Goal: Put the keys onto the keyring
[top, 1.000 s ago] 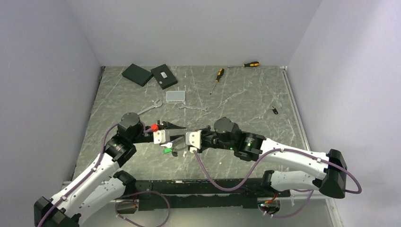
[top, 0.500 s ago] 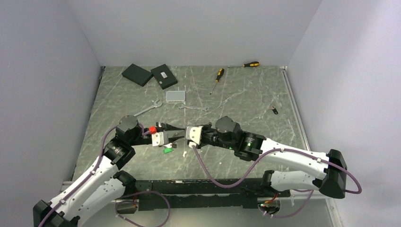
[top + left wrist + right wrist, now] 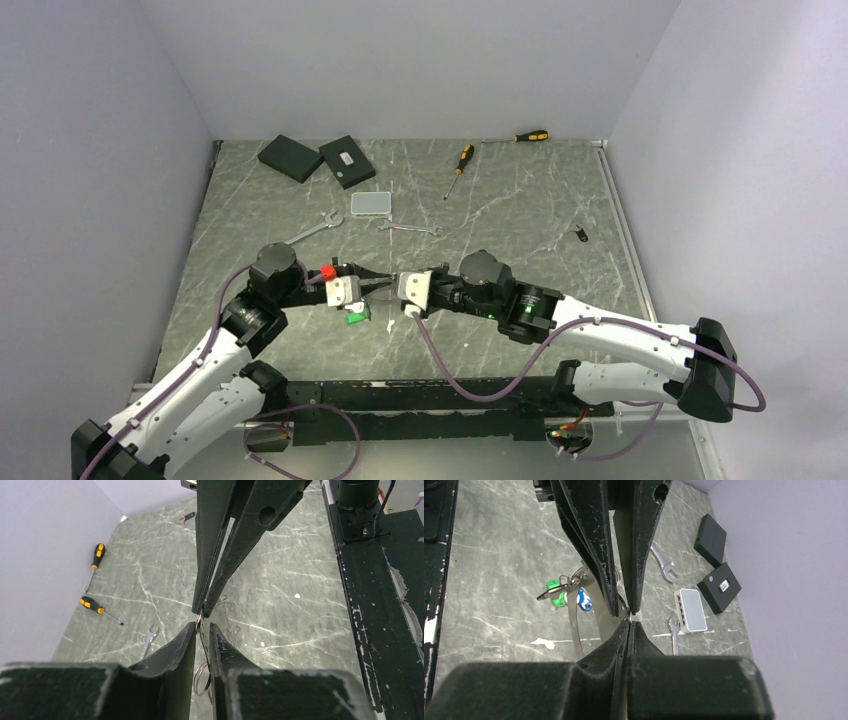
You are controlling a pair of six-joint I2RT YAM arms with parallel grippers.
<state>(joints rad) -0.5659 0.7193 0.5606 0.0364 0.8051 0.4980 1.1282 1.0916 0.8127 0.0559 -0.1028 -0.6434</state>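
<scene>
Pose — left end effector (image 3: pixel 202 626) facing right end effector (image 3: pixel 629 624)

A grey tabletop (image 3: pixel 520 210), veined with white like marble, is filling the floor of the enclosure and catching a soft, even light. A plain back wall (image 3: pixel 420 60) is rising from the tabletop's far edge. A left wall (image 3: pixel 90 200) and a right wall (image 3: pixel 740 180) are closing in its two sides, all three showing a pale lavender tint. A thin metal strip (image 3: pixel 625 230) is running along the tabletop's right edge, and a black beam (image 3: pixel 420 395) is lying across its near edge.
</scene>
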